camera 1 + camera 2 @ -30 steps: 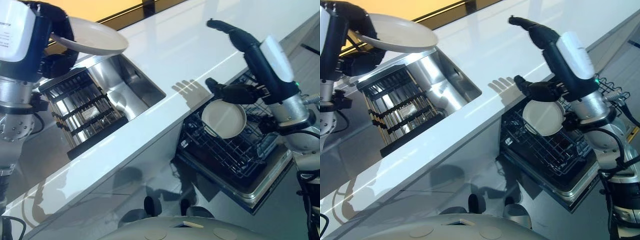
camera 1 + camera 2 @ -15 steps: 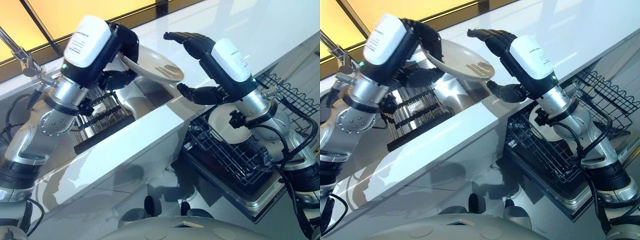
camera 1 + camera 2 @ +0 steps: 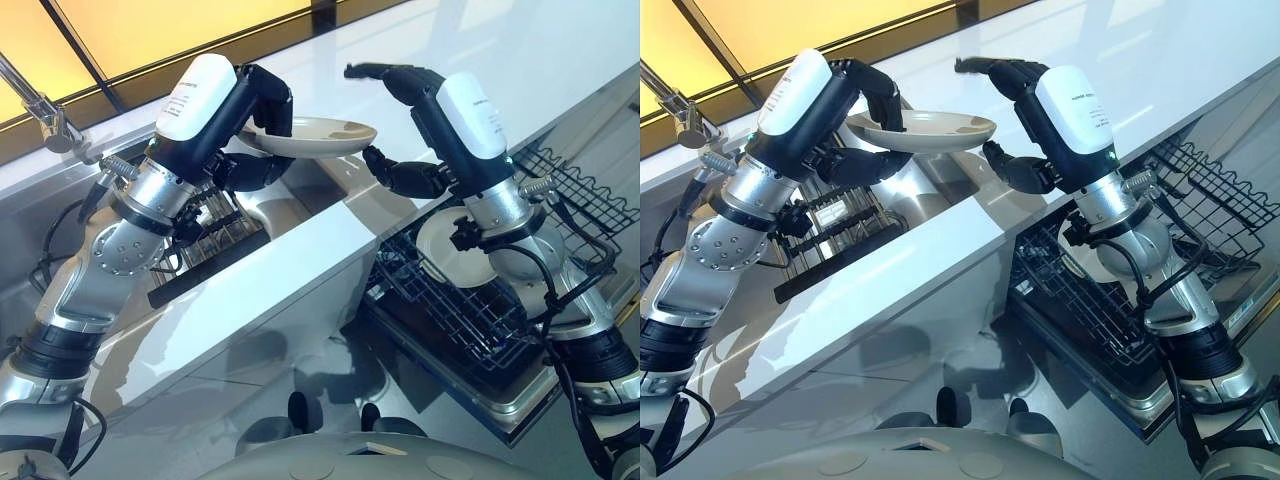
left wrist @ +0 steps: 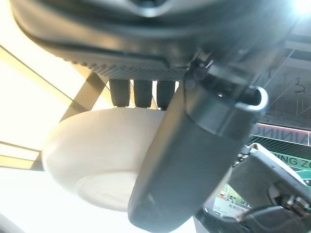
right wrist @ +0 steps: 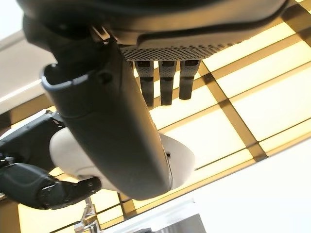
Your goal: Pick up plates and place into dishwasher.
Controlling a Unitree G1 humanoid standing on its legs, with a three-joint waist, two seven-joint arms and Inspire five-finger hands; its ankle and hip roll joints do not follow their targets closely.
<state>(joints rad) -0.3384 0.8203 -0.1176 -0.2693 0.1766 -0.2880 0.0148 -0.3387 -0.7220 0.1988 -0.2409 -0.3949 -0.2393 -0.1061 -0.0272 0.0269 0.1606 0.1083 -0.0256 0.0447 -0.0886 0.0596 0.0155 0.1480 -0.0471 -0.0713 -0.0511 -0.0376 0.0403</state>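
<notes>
My left hand is shut on the near rim of a cream plate, holding it level above the sink. In the left wrist view the thumb lies under the plate and the fingers over its rim. My right hand is open at the plate's other side, fingers spread above the rim and thumb just below it, with no grip. The plate shows past that thumb in the right wrist view. At the lower right the open dishwasher's black wire rack holds another cream plate standing on edge.
A steel sink with a dark slatted rack lies under the held plate, and a faucet stands at the far left. The white counter runs between the sink and the dishwasher. A raised wire basket edge is at the right.
The left hand has brought the plate from tilted to level and a little to the right. The right hand has shifted left, its thumb now under the plate's rim.
</notes>
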